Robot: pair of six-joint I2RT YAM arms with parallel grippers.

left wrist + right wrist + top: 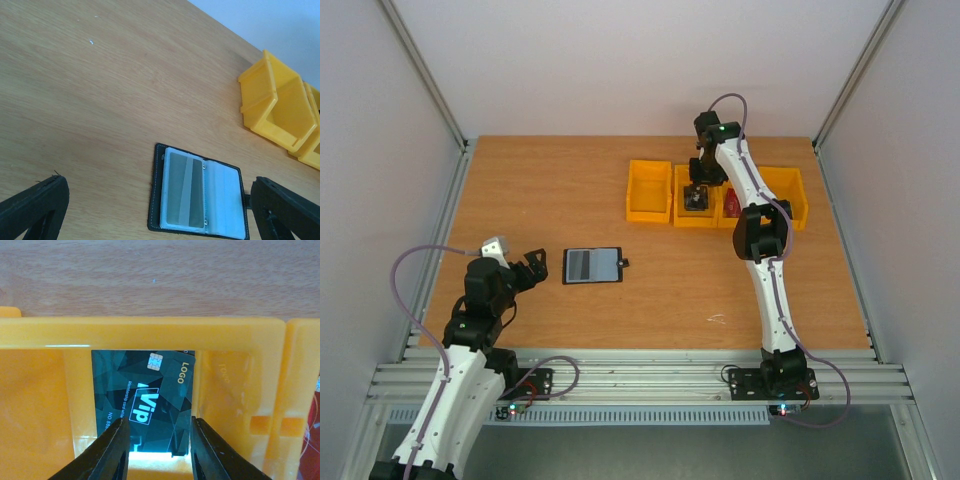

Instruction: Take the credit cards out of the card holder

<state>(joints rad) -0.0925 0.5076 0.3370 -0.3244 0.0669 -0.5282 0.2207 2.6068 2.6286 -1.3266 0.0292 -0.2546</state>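
Observation:
The card holder (592, 265) lies open and flat on the table, its black tab pointing right. In the left wrist view the card holder (200, 197) shows a grey striped card (186, 190) in its left clear sleeve. My left gripper (535, 268) hovers just left of it, wide open; the left gripper (160, 195) has nothing between its fingers. My right gripper (697, 195) reaches down into the second yellow bin (680, 215) from the left. A dark "VIP" credit card (145, 395) lies in that bin (150, 332) below the right gripper (159, 440), whose jaws stand apart, off the card.
Four yellow bins stand in a row at the back right: the left bin (650, 192), the second one, the third one (790, 190) with a red card (730, 203) in it, and the right bin. The left bin (275, 105) also shows in the left wrist view.

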